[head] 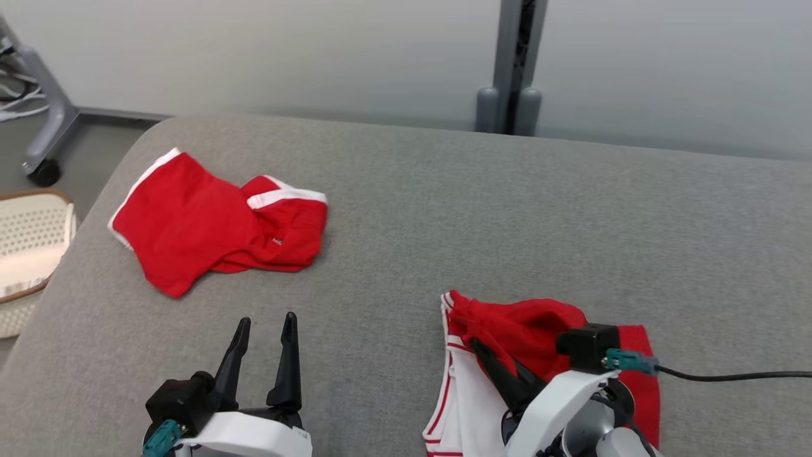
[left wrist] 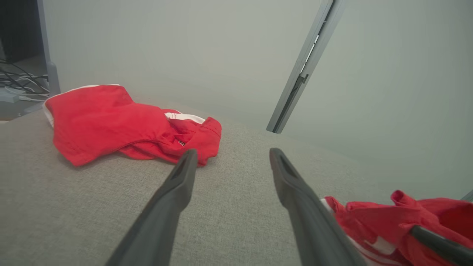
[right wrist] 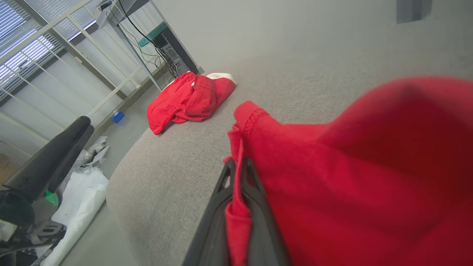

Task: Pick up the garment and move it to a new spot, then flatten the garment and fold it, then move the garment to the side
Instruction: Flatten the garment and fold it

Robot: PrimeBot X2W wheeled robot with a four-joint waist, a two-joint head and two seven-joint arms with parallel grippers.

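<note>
- The garment, red with white striped trim, lies bunched at the near right of the grey cushion. I judge the pick-up is under way and the move not yet made.
- My right gripper is clamped on a fold of its red edge, with cloth pinched between the fingers.
- My left gripper hovers near left, jaws wide and empty, clear of the cloth.
- A second red garment lies crumpled far left, well apart.
- A pale basket sits beyond the left edge.
</note>
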